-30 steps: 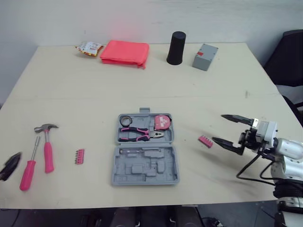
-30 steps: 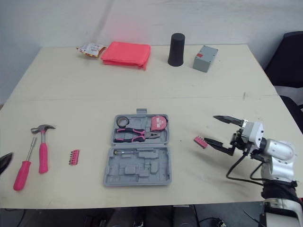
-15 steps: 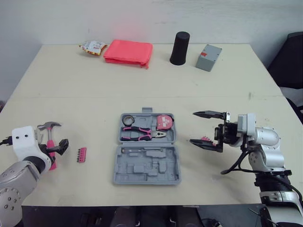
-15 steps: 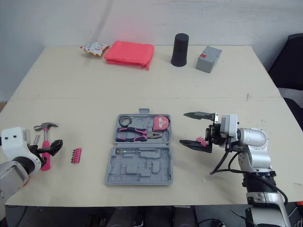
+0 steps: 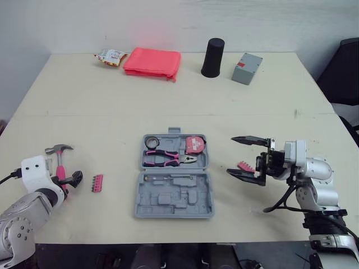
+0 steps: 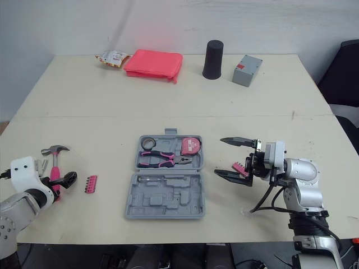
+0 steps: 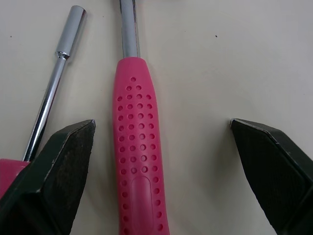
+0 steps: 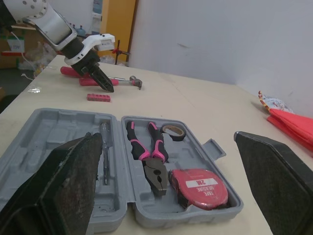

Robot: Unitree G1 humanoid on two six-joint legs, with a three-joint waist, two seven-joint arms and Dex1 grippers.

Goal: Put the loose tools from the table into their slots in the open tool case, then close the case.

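Note:
The grey tool case (image 5: 147, 208) lies open mid-table, holding pink-handled pliers (image 5: 166, 159), a tape measure (image 5: 194, 144), a tape roll (image 5: 150, 143) and a small screwdriver (image 8: 104, 157). The pink-handled hammer (image 7: 139, 156) lies at the left beside a screwdriver (image 7: 53, 95). My left gripper (image 7: 161, 123) is open, its fingers straddling the hammer handle just above the table. A pink bit strip (image 5: 96, 183) lies right of it. My right gripper (image 5: 230, 155) is open beside the case, and a pink bit strip (image 5: 244, 166) lies beneath its fingers.
Along the far edge of the table sit a snack packet (image 5: 109, 56), a folded red cloth (image 5: 152, 61), a black cup (image 5: 212, 57) and a grey box (image 5: 246, 68). A dark chair (image 5: 348, 78) stands past the right edge.
My left gripper came in from the left edge and settled over the hammer handle. My right gripper moved left to the pink bit strip, then eased slightly lower.

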